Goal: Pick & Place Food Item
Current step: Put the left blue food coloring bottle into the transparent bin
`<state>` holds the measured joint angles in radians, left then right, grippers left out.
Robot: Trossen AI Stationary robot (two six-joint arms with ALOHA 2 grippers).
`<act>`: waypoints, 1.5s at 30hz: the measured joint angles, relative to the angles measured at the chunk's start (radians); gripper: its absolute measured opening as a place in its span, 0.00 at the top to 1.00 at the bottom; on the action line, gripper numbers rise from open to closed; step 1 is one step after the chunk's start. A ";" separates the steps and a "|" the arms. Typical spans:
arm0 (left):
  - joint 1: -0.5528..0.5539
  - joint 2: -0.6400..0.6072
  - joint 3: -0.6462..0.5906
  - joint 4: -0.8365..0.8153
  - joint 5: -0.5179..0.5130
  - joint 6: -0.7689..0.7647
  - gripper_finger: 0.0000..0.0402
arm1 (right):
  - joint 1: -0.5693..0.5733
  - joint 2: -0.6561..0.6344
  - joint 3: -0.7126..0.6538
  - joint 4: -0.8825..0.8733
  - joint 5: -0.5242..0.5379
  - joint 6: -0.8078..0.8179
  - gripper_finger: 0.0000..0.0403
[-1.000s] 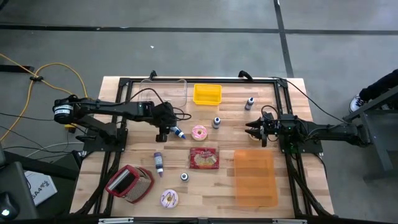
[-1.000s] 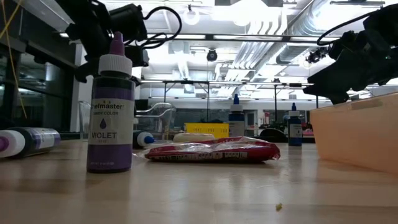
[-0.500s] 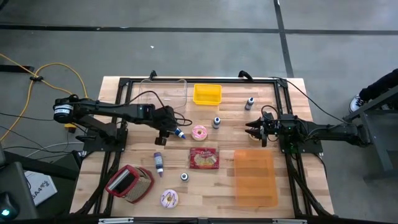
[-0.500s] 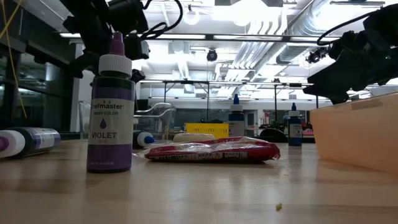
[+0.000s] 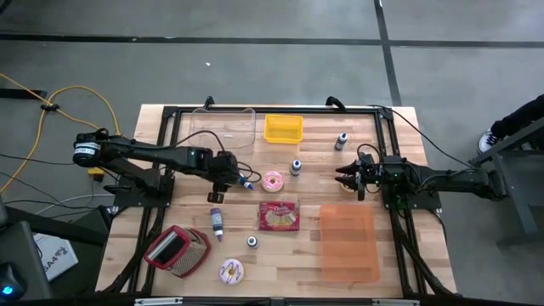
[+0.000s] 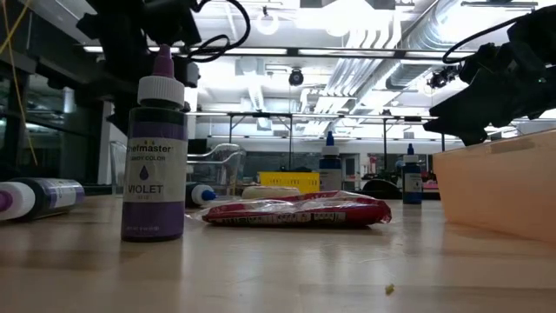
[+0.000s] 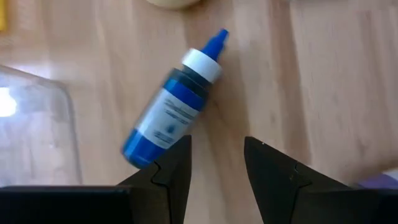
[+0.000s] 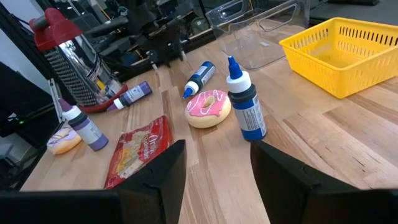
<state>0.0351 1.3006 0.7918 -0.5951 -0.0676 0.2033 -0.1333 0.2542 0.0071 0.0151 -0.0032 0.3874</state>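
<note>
Wood-slat table (image 5: 399,255), both arms over it. Left gripper (image 5: 223,182) hangs angled down above a blue bottle (image 7: 169,112) lying on its side, tip toward the pink donut (image 5: 272,180); its fingers (image 7: 171,171) stand narrowly apart with bare wood between them, holding nothing, and the bottle lies just beyond the fingertips. Right gripper (image 5: 349,178) waits at the right side of the table, roughly level, fingers (image 8: 163,171) partly open and empty.

Food items: the pink donut sits mid-table, just right of the blue bottle; red snack packet (image 5: 279,216) lies flat nearer, below the donut; a second frosted donut (image 5: 230,271) at the near edge. Yellow basket (image 5: 283,128) at the far side, clear tub (image 5: 223,124) left of it. Orange tray (image 5: 348,242) near right. Upright blue bottle (image 5: 296,167) right of the donut, another dark bottle (image 5: 342,141) farther right. Violet bottle (image 5: 217,221) lies left of the packet. Grater (image 5: 177,250) near left corner. Small upright violet bottle (image 6: 156,148) stands near the packet.
</note>
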 joint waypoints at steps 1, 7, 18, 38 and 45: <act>-0.012 0.000 0.000 -0.006 0.000 -0.015 0.65 | 0.000 0.000 0.000 0.000 0.000 0.000 0.59; -0.069 0.000 0.016 -0.040 0.000 -0.079 0.65 | 0.000 0.000 0.000 0.000 0.000 0.000 0.59; -0.044 0.033 0.073 -0.095 -0.069 0.066 0.65 | 0.000 0.000 0.000 0.000 0.000 0.000 0.59; 0.083 0.150 0.105 -0.070 -0.045 0.228 0.65 | 0.000 0.000 0.000 0.001 0.000 0.000 0.59; 0.092 0.150 0.105 -0.035 -0.032 0.339 0.65 | 0.000 0.000 0.000 0.003 0.000 0.000 0.59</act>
<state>0.1270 1.4502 0.8970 -0.6300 -0.0995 0.5422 -0.1330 0.2543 0.0071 0.0178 -0.0032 0.3877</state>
